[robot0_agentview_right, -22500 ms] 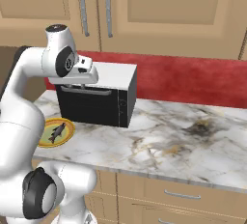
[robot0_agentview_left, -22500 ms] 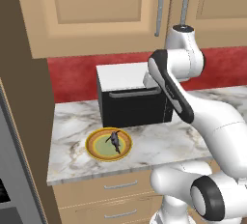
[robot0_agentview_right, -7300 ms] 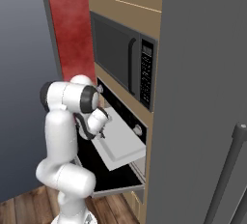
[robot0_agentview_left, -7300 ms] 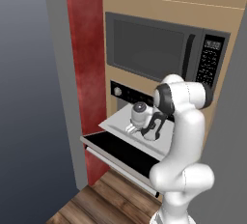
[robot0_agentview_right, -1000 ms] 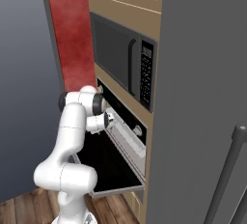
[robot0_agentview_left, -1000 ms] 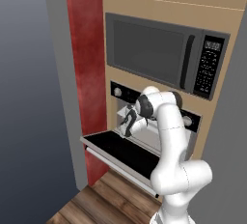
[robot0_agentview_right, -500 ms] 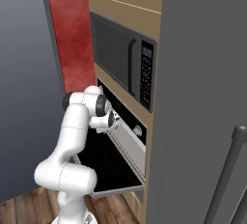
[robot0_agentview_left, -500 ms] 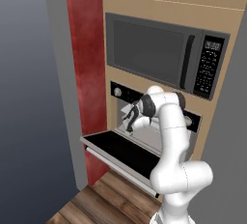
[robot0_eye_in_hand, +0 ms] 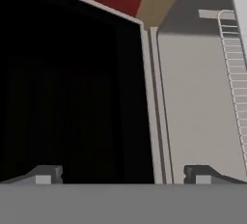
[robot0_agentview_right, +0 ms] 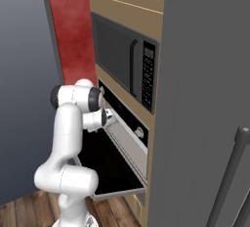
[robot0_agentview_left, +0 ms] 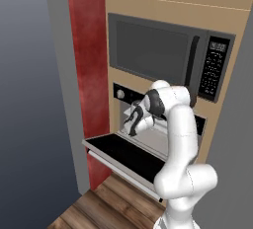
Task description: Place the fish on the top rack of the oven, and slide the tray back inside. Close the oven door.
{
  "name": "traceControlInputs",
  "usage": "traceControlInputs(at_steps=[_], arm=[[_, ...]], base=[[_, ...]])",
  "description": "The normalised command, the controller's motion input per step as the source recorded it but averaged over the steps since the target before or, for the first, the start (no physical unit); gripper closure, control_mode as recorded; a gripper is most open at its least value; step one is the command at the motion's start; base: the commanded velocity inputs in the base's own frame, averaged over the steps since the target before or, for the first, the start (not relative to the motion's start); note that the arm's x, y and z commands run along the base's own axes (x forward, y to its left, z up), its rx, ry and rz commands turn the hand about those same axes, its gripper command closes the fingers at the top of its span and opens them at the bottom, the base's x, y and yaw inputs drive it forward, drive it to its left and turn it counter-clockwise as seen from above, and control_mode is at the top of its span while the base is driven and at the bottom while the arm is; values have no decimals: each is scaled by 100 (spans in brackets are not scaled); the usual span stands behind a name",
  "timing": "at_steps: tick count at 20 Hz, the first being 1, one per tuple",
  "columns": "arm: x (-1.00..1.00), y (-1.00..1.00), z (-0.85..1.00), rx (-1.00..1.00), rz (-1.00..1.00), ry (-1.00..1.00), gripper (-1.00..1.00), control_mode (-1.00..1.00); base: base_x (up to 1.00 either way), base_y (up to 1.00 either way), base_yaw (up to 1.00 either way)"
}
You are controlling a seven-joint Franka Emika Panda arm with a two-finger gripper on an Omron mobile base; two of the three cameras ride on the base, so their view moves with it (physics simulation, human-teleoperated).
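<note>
The oven (robot0_agentview_left: pixel 158 124) stands open, its door (robot0_agentview_left: pixel 123 155) dropped flat and jutting out toward the robot. The rack (robot0_agentview_right: pixel 128 140) looks pushed most of the way in, and the fish cannot be made out on it. The gripper (robot0_agentview_left: pixel 132 122) hangs at the mouth of the oven just above the door, its fingertips (robot0_eye_in_hand: pixel 46 174) spread wide and holding nothing.

The likely trouble is the door: to lift it, the arm has to come out and get under its front edge, and a poor contact could slip off the smooth glass. If the rack still sticks out a little, the door would jam against it.

Above sits the microwave (robot0_agentview_left: pixel 163 55), clear of the work; a red wall panel (robot0_agentview_left: pixel 88 60) flanks the left.
</note>
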Motion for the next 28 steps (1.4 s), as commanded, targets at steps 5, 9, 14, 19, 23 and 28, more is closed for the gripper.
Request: traceControlInputs(at_steps=[5, 9, 14, 19, 23, 28], arm=[[-100, 84, 64, 0, 0, -14, -100, -100], [-100, 79, 44, 0, 1, -16, -100, -100], [-100, 67, 25, 0, 0, -27, -100, -100], [-100, 44, 19, 0, 0, -34, -100, -100], [-100, 0, 0, 6, 0, -54, -100, -100], [-100, 0, 10, 20, -1, -38, -100, -100]], base=[[0, 0, 0], [0, 0, 0], [0, 0, 0], [0, 0, 0], [0, 0, 0], [0, 0, 0]])
